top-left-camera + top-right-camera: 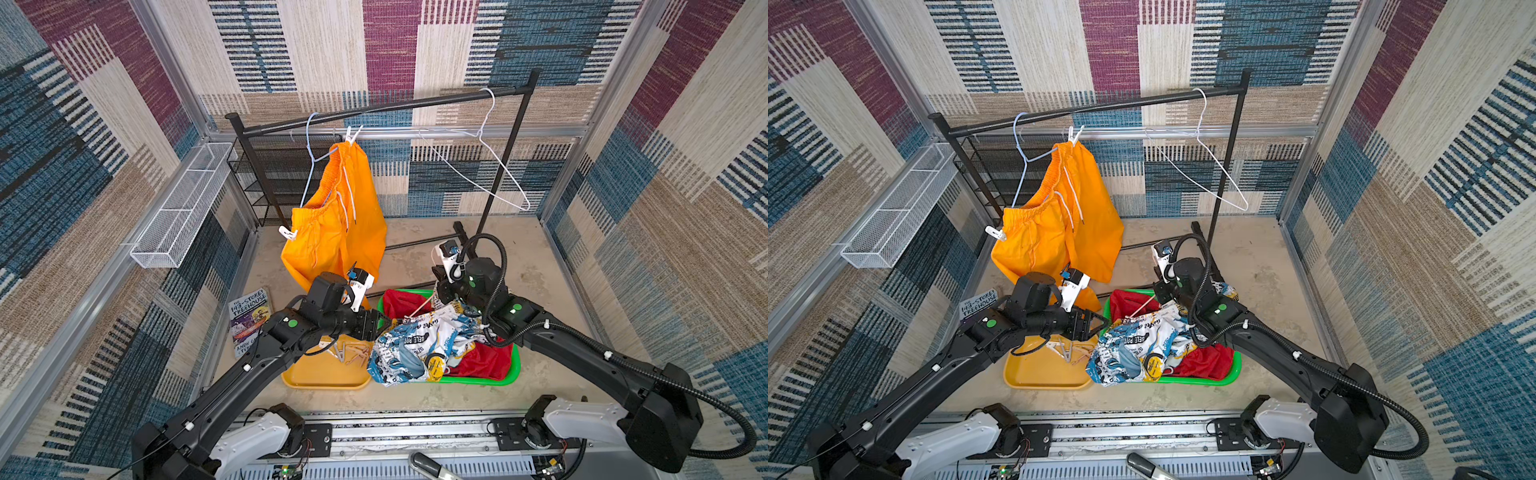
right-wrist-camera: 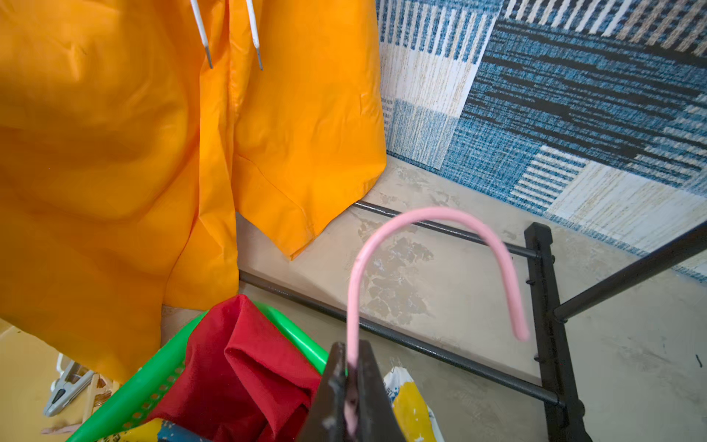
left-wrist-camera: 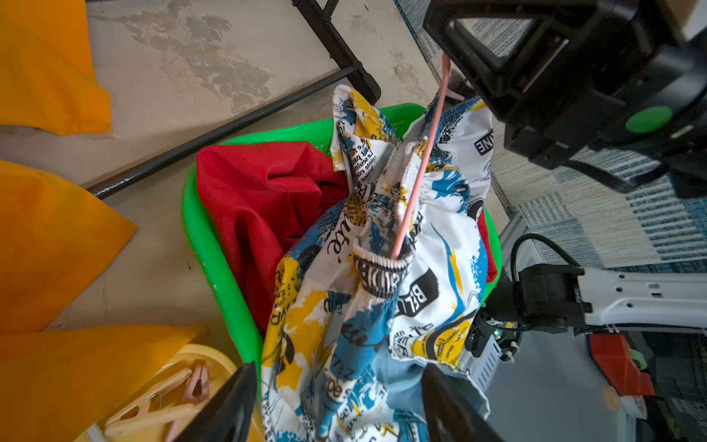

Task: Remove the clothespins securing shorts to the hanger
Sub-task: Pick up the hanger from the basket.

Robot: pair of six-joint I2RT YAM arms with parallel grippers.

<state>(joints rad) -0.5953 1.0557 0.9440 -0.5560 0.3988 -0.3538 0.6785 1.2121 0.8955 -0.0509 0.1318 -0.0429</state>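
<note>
Right claw (image 2: 354,348) pinching pink hanger (image 2: 432,214), left claw (image 3: 338,369) spread beside printed shorts (image 3: 382,306)

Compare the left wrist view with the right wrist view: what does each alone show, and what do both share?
Left wrist only: the printed shorts' striped waistband, with the pink hanger running into it. Right wrist only: the hanger's hook, its stem pinched in the shut right gripper. Both: red shorts, green basket, orange shorts.
</note>
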